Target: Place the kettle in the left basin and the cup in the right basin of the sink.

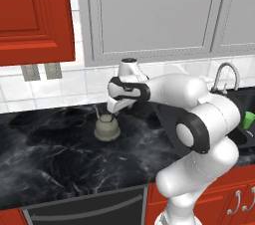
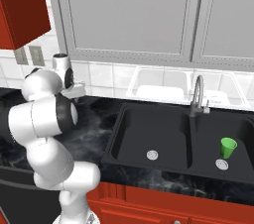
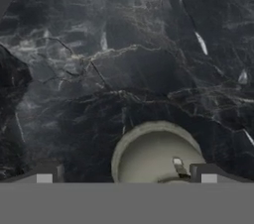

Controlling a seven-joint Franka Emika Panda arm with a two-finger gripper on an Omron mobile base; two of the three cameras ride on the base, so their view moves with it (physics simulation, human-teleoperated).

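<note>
1. Black matte double-basin sink (image 2: 119, 134), set into dark veined marble counter (image 1: 45, 159); curved chrome gooseneck faucet (image 2: 197, 94) rising at the sink's rear rim, over the divider between the basins.
2. Larger, wider black left basin (image 2: 149, 129) with silver round drain (image 2: 152, 155); holding nothing else.
3. Smaller, narrower black right basin (image 2: 238, 134) with its own silver drain (image 2: 222, 164).
4. Small bright green tapered cup (image 2: 228, 147), upright inside the right basin, just behind that drain; seen in the left base view as a green patch (image 1: 248, 119) past the arm's elbow.
5. Small squat beige-grey rounded kettle (image 1: 106, 127) with domed lid and thin wire handle, standing on the counter well to the left of the sink, outside both basins.
6. White two-finger gripper (image 1: 115, 112) directly above the kettle, just off its top toward the sink; contact with the handle not discernible.
7. Hand view: kettle lid (image 3: 156, 156) between the two dark finger tips (image 3: 47, 173), fingers spread wide, nothing gripped.
8. White outline behind the sink: the sink's reflection in the glossy white tiled wall (image 1: 64, 82).
9. Grey wall cabinets (image 2: 129, 15) above the sink; red cabinet (image 1: 30, 15) further left.
</note>
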